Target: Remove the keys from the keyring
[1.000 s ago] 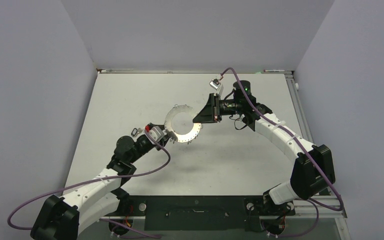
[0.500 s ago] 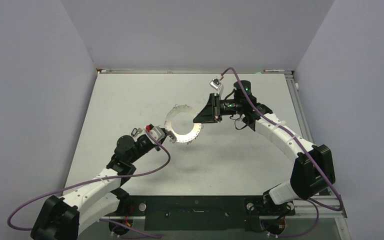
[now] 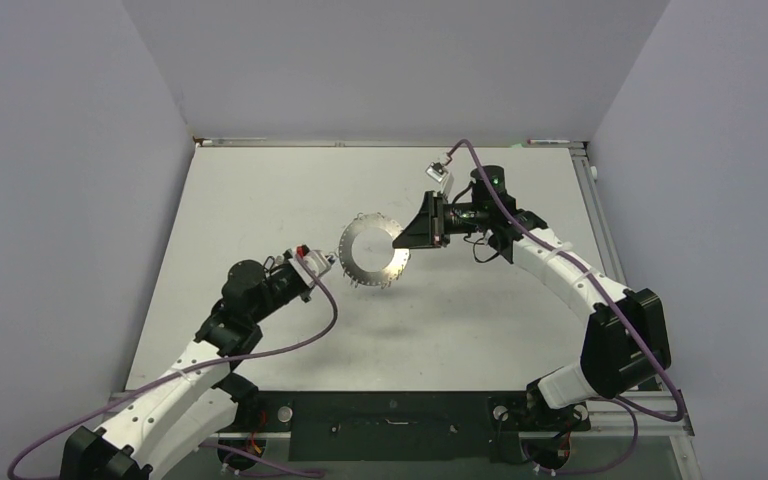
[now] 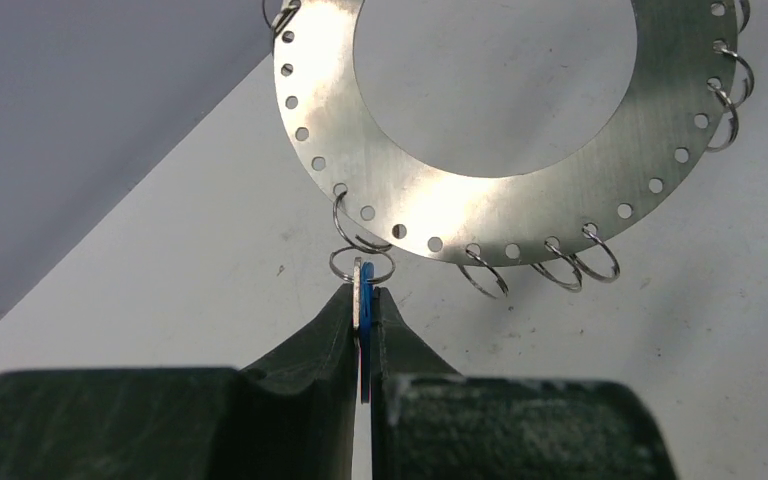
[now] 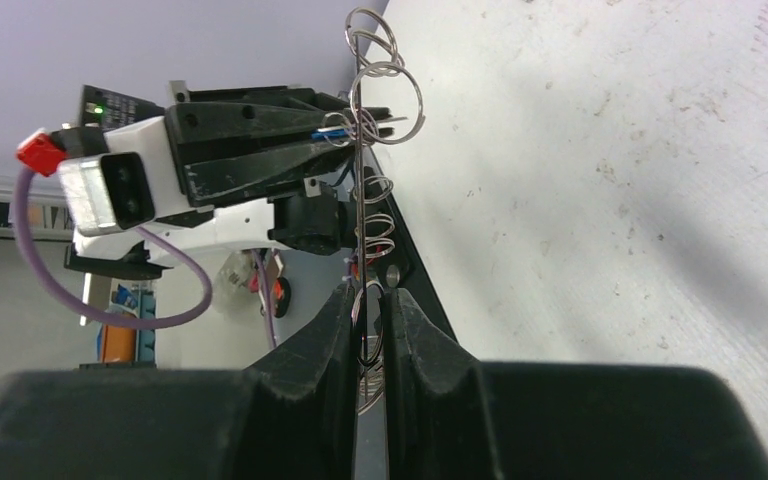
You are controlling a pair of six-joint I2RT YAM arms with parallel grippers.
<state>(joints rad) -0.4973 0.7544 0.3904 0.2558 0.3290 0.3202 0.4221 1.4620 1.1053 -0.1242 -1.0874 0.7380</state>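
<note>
Left tool [image 4: 363, 293] newly clenched on blue key [image 4: 362, 275]; right tool [image 5: 368, 296] grips keyring [image 4: 400, 190].

support: white table [image 3: 240, 190] | surface: small dark specks [image 5: 600, 165], perhaps scuffs

This is a robotics lab, set up as a closed-in test cell around a white table [image 3: 260, 200]. Plain pale walls [image 3: 380, 60] stand along its far edge and both sides. Two robot arms, left [image 3: 190, 370] and right [image 3: 570, 280], are bolted at its near edge, each trailing a purple cable [image 3: 300, 335]. A metal frame [image 3: 600, 215] runs along its right edge.
</note>
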